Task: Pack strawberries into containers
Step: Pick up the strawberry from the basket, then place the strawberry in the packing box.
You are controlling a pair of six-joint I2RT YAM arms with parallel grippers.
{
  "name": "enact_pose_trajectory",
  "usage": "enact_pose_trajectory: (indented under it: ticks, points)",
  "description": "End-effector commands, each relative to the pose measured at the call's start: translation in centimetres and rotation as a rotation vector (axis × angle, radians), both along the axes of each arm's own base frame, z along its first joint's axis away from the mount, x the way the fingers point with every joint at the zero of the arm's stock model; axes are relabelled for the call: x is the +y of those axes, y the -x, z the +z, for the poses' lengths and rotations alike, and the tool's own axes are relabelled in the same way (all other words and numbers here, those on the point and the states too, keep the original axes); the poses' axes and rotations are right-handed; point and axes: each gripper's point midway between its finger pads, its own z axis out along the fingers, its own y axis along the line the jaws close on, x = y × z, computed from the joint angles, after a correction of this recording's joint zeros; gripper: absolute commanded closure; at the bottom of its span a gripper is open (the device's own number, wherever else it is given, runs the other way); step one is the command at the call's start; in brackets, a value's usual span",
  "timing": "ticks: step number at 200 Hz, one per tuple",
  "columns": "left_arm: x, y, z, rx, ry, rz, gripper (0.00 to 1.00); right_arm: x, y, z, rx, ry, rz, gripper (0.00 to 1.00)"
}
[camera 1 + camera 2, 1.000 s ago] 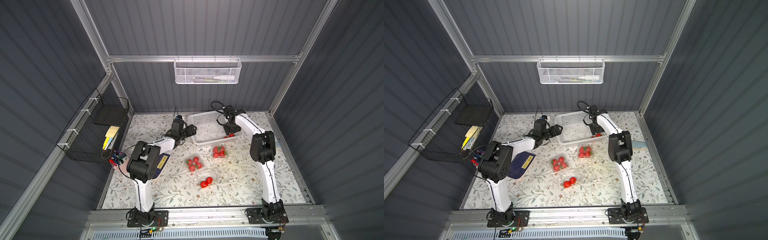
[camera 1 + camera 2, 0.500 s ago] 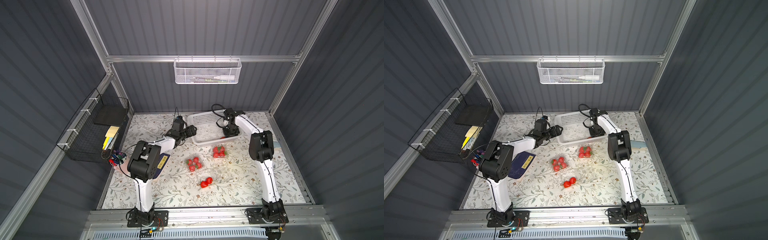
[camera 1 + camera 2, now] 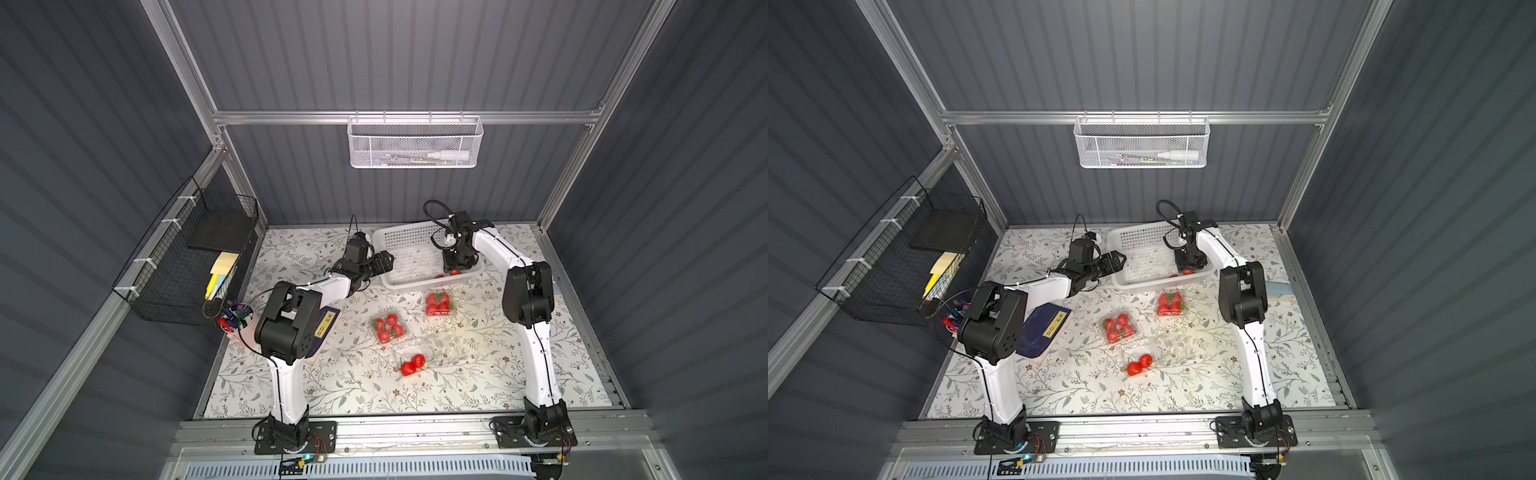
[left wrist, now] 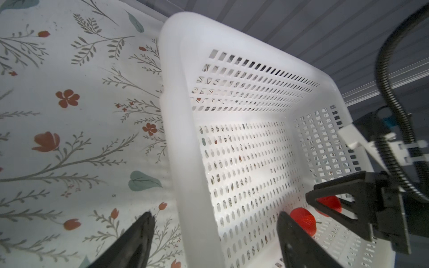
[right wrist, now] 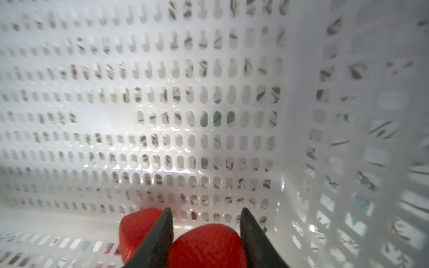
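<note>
**Right gripper (image 5: pixel 205 210) closes on a strawberry (image 5: pixel 206 246) in the white basket (image 3: pixel 409 255)**

The strawberry sits between the right jaws, which have narrowed until both dark fingers (image 5: pixel 160 234) press its sides. It is low in the basket, and I cannot tell whether it rests on the perforated floor. A second strawberry (image 5: pixel 137 228) lies just beside it, against the outer face of one finger. In both top views the pair shows red at the basket's lower right corner, under the downward-pointing gripper, a little below the middle of the frame.

Below the basket, three clear containers stand on the floral worktop (image 3: pixel 478 374). The container nearest the basket (image 3: pixel 439 316), just under that same corner, is packed with red fruit. The middle container (image 3: pixel 405 322), down and left of it, is packed too. The lowest container (image 3: pixel 432 355), near the frame's centre, holds two berries (image 3: pixel 412 365) side by side.

The left gripper (image 4: pixel 214 213) comes in from the left of the top views to the basket's left end, its jaws wide. One finger hangs outside over the cloth and the other inside, with the basket's wall between them and apart from both.

Farther out, a dark blue pad with a yellow label (image 3: pixel 1044 328) lies under the left arm. A cup of markers (image 3: pixel 235 322) stands at the worktop's left edge. A black wire rack (image 3: pixel 187 257) hangs on the left wall and a white mesh tray (image 3: pixel 415 143) on the back wall, upper middle.
</note>
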Motion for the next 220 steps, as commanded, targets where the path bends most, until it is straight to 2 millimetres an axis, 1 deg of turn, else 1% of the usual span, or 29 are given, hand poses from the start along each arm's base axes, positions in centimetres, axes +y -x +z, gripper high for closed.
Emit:
enact_pose_trajectory:
  ticks: [1, 25, 46, 62, 80, 102, 114, 115, 116, 118, 125, 132, 136, 152, 171, 173, 178, 195, 204, 220]
  points:
    - [-0.2, -0.2, 0.9, -0.019, -0.007, -0.023, 0.15, 1.2, -0.6, 2.9, -0.068, -0.068, 0.0, 0.93]
    - [-0.2, -0.1, 0.7, -0.014, -0.009, -0.024, 0.15, 1.7, -0.7, 3.7, -0.085, -0.107, -0.005, 0.95]
    - [0.0, -0.1, 1.1, -0.021, -0.009, -0.018, 0.15, 2.6, -0.5, 4.8, -0.096, -0.166, -0.006, 0.96]
    - [0.1, -0.2, 2.1, -0.037, -0.009, -0.011, 0.15, 3.5, -0.1, 6.5, -0.109, -0.228, -0.002, 0.97]
    - [0.3, -0.2, 3.2, -0.056, -0.007, 0.001, 0.15, 4.8, 0.8, 9.2, -0.147, -0.273, 0.026, 0.97]
    - [0.8, 0.0, 4.5, -0.072, 0.009, 0.024, 0.15, 6.5, 3.1, 12.2, -0.199, -0.296, 0.073, 0.97]
    - [1.1, 0.0, 5.2, -0.086, 0.018, 0.036, 0.15, 7.7, 4.8, 13.7, -0.224, -0.311, 0.099, 0.97]
    - [1.1, 0.0, 5.3, -0.087, 0.019, 0.037, 0.15, 7.7, 5.1, 14.1, -0.23, -0.314, 0.103, 0.97]
    - [1.1, 0.0, 5.4, -0.089, 0.02, 0.038, 0.15, 7.9, 5.2, 13.9, -0.226, -0.314, 0.106, 0.97]
    - [1.2, 0.0, 5.5, -0.09, 0.022, 0.042, 0.15, 8.0, 5.6, 14.4, -0.235, -0.317, 0.111, 0.97]
    - [1.5, 0.0, 5.9, -0.095, 0.026, 0.051, 0.15, 8.7, 6.6, 15.0, -0.25, -0.32, 0.126, 0.97]
    - [1.8, 0.0, 6.3, -0.099, 0.032, 0.059, 0.15, 9.3, 7.9, 15.1, -0.253, -0.324, 0.142, 0.97]
    - [2.0, 0.0, 6.6, -0.104, 0.036, 0.063, 0.15, 9.7, 8.6, 15.6, -0.263, -0.333, 0.153, 0.97]
    - [2.7, -0.1, 8.1, -0.126, 0.052, 0.083, 0.15, 11.2, 11.5, 15.6, -0.259, -0.364, 0.187, 0.97]
    - [3.6, -0.2, 10.1, -0.15, 0.064, 0.116, 0.15, 13.0, 15.4, 14.6, -0.226, -0.405, 0.235, 0.97]
    - [3.7, -0.2, 10.4, -0.155, 0.066, 0.12, 0.15, 13.5, 16.1, 14.4, -0.206, -0.426, 0.253, 0.97]
    - [4.0, -0.2, 10.9, -0.161, 0.068, 0.134, 0.15, 14.0, 17.3, 14.0, -0.194, -0.443, 0.278, 0.97]
    - [4.9, -0.2, 12.2, -0.175, 0.07, 0.169, 0.14, 15.4, 20.8, 12.3, -0.153, -0.457, 0.339, 0.98]
    - [5.5, -0.1, 12.6, -0.177, 0.072, 0.186, 0.14, 16.2, 22.4, 11.4, -0.135, -0.458, 0.375, 0.98]
    - [5.9, 0.2, 13.4, -0.186, 0.085, 0.196, 0.14, 17.1, 24.8, 9.5, -0.103, -0.45, 0.428, 0.98]
